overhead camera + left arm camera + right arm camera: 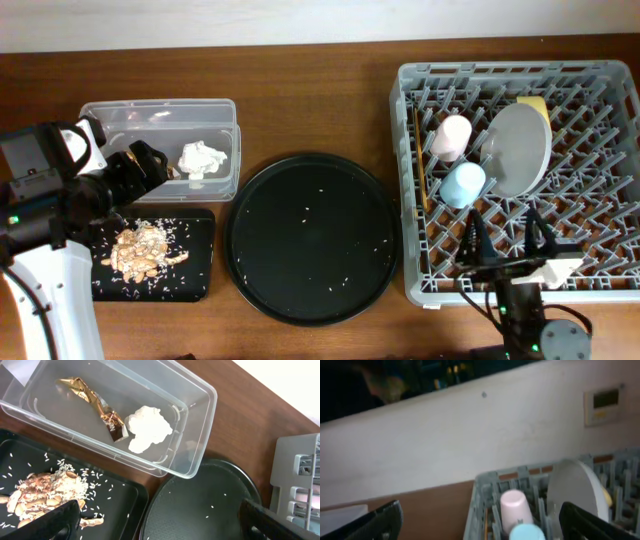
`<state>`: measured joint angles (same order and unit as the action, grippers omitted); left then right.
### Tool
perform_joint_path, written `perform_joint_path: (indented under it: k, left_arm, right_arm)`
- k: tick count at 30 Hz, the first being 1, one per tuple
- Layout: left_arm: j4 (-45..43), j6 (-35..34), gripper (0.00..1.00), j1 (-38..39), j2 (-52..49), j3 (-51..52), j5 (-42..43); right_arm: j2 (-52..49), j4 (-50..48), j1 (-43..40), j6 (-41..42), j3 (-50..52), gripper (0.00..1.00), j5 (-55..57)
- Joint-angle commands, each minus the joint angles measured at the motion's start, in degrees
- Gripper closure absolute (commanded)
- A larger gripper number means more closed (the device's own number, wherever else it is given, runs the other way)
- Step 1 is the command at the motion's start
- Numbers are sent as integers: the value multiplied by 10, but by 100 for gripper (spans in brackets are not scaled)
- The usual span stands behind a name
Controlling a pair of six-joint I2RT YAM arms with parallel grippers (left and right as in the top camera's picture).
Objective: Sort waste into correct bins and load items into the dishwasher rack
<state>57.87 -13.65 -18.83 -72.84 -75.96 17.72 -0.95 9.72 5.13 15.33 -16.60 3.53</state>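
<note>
The clear tub (160, 112) holds the white tissue (203, 160) and the gold foil wrapper (90, 397). The flat black tray (190, 270) holds brownish food scraps with rice (140, 250). My left gripper (148, 170) hovers over the tub's front edge, open and empty (160, 525). The grey rack (500, 68) holds the pink cup (451, 137), blue cup (463, 184), pale plate (518, 148), yellow bowl (535, 105) behind it, and chopsticks (420, 160) along its left side. My right gripper (508, 240) is open and empty over the rack's front (480, 520).
A large round black tray (312, 238) with a few rice grains lies between the bins and the rack. The right wrist view shows the pink cup (515, 505), the plate (575, 490) and a white wall behind.
</note>
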Motion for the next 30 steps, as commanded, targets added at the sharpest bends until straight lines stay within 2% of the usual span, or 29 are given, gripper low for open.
perform_joint_path:
  k: [1, 7, 12, 13, 15, 20, 27, 30]
  left_arm:
    - [-1, 5, 1, -1, 5, -2, 0]
    - [-1, 5, 1, -1, 5, -2, 0]
    - [-1, 5, 1, -1, 5, -2, 0]
    - [-1, 5, 1, -1, 5, -2, 0]
    - [-1, 5, 1, -1, 5, -2, 0]
    - [-1, 5, 1, -1, 5, -2, 0]
    - [-1, 5, 1, -1, 5, -2, 0]
    - [-1, 5, 1, -1, 5, -2, 0]
  right_arm:
    - [8, -69, -25, 38, 54, 2, -14]
    - [8, -174, -30, -8, 157, 2, -19]
    - [8, -106, -30, -181, 163, 2, -68]
    - [8, -87, -30, -196, 163, 2, -67]
    - [8, -56, -30, -196, 163, 2, -63]
    - [8, -54, -49, -194, 163, 2, -60]
    - [8, -54, -54, -106, 163, 2, -13]
    - [8, -54, -34, -99, 163, 2, -9]
